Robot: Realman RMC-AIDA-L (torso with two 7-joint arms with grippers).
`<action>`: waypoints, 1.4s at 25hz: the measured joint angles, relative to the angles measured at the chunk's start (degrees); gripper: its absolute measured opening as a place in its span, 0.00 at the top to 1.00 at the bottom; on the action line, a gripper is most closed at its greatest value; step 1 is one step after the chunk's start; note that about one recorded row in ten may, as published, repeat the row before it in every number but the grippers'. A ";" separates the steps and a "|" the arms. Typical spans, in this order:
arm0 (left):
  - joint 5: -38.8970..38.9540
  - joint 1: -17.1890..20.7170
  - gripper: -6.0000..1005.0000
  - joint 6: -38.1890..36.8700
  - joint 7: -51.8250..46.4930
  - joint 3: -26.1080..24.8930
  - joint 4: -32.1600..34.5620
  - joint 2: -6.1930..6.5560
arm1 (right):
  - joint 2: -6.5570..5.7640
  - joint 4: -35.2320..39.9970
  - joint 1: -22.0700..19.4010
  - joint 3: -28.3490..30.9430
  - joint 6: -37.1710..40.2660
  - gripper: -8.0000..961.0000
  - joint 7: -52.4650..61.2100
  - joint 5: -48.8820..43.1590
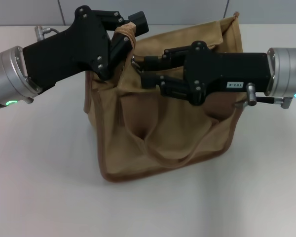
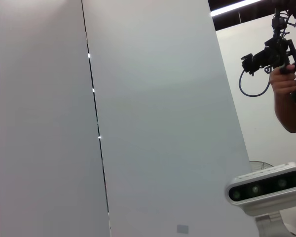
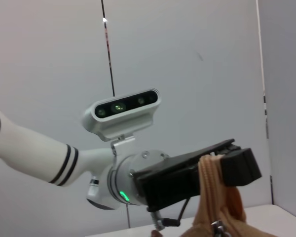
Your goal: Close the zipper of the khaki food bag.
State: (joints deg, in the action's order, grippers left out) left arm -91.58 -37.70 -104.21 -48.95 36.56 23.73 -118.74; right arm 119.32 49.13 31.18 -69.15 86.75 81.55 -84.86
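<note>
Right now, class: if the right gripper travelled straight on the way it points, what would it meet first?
Probably the left gripper, shut on the khaki food bag's strap handle; the right gripper points that way over the bag's top. Depth is unclear.

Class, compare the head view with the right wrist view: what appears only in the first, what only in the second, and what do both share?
Only the head view shows the whole khaki food bag on the white table and the right gripper at its top opening. Only the right wrist view shows the robot's left wrist camera against a grey wall. Both show the left gripper shut on the tan strap handle.
</note>
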 joint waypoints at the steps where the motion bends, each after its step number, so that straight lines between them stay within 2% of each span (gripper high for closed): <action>1: 0.00 -0.01 0.99 -0.02 0.00 0.00 0.00 0.00 | 0.00 0.00 0.00 0.00 0.00 0.67 0.00 0.00; 7: 0.00 0.01 0.99 -0.24 0.00 0.00 0.00 0.00 | 0.03 -0.05 0.45 -0.07 -1.06 0.67 -0.32 -0.02; 15: -0.03 0.00 0.99 -0.51 0.00 0.01 -0.01 -0.08 | 0.11 0.09 1.13 -3.56 -1.47 0.67 0.98 -0.05; 26: 0.00 -0.08 0.99 -0.65 -0.27 -0.01 0.01 -0.09 | -0.05 0.62 0.54 -2.21 0.27 0.81 6.72 -0.18; 35: 0.09 -0.09 0.99 -0.65 -0.44 0.00 0.01 -0.09 | -0.21 0.60 0.42 -0.85 1.13 0.89 11.78 -0.32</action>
State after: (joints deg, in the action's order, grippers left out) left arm -91.50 -37.79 -104.86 -49.39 36.56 23.73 -118.83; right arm 119.11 49.72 31.60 -70.00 87.88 93.33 -85.18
